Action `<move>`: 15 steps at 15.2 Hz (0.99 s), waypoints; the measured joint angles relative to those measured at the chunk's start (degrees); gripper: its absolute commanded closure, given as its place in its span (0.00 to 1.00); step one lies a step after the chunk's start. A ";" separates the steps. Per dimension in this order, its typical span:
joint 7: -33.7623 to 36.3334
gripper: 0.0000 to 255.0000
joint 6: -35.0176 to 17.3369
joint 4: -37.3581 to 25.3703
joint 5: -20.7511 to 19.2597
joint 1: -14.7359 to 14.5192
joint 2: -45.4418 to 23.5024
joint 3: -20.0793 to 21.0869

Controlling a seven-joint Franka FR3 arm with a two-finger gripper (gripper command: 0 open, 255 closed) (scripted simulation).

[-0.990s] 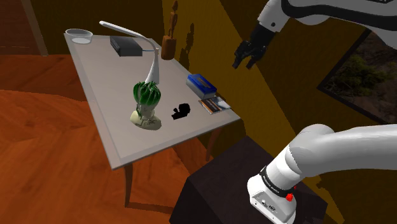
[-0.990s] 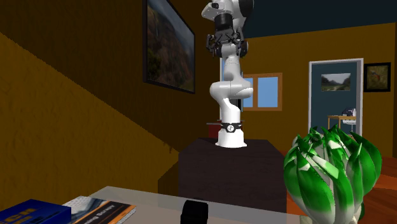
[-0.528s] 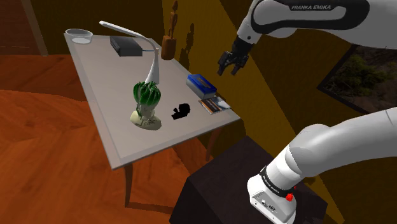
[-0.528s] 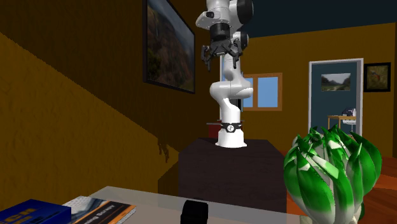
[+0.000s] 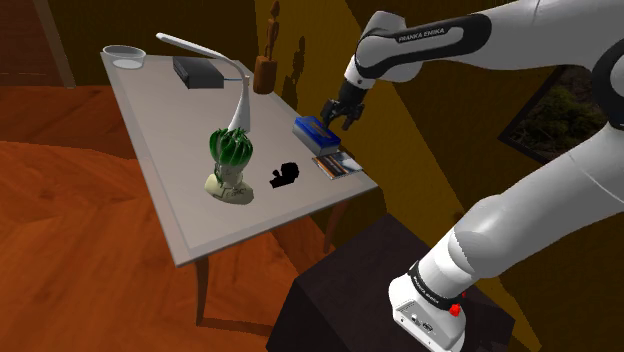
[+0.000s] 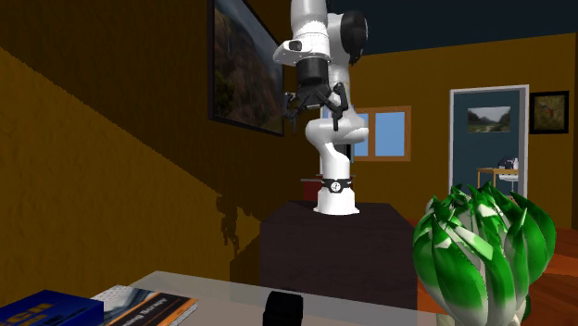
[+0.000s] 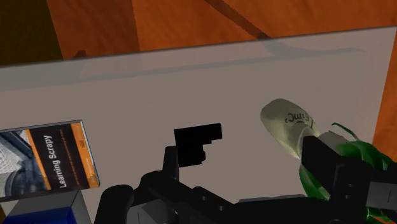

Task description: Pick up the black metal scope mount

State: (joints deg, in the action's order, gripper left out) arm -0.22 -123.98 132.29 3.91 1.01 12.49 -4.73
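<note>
- We see the hand (image 5: 335, 115) up in the air over the blue box (image 5: 316, 130), by the desk's (image 5: 185, 200) edge at the shoulder view's right.
- Its fingers (image 7: 321, 162) stand spread apart with nothing between them: the hand is released and touches nothing.
- The black mount (image 5: 285, 176) lies on the grey desk top, well apart from the hand and nearer to us than the blue box in the shoulder view.
- In that view the mount sits between a green plant (image 5: 230, 150) at its left and a book (image 5: 337, 163) at its right, touching neither.
- From the wrist we find bare desk all round the mount, with the book's orange-striped cover on one side of it and the plant's pale pot (image 7: 289, 124) on the other.
- The book lies just beside the blue box, on its near side.
- A white lamp (image 5: 240, 90) rises just behind the plant and bends toward the desk's far end, where a black box (image 5: 197, 72) and a pale bowl (image 5: 124, 56) stand.
- The white arm (image 5: 520, 220) climbs from its dark stand (image 5: 340, 300) at the shoulder view's lower right and reaches over to the left.
- In the second exterior view a painting (image 6: 245, 65) hangs on the wall at the arm's left.
</note>
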 measured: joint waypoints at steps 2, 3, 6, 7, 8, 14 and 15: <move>-0.50 0.00 -2.21 -2.16 0.51 -0.04 -4.77 -0.23; -0.90 0.00 -3.41 -2.84 0.78 0.02 -6.90 -0.41; -1.50 0.00 -6.46 -6.01 1.70 -0.01 -13.73 -0.49; -1.65 0.00 -7.17 -7.40 2.00 -0.01 -16.04 -0.48; -1.49 0.00 -8.07 -8.25 2.26 -0.15 -17.98 -0.32; -2.87 0.00 -11.46 -16.91 4.01 0.62 -31.29 -0.13; -3.08 0.00 -11.88 -18.25 4.25 0.80 -33.26 -0.08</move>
State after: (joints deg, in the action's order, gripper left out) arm -3.29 -135.86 114.04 8.16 1.81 -20.77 -4.81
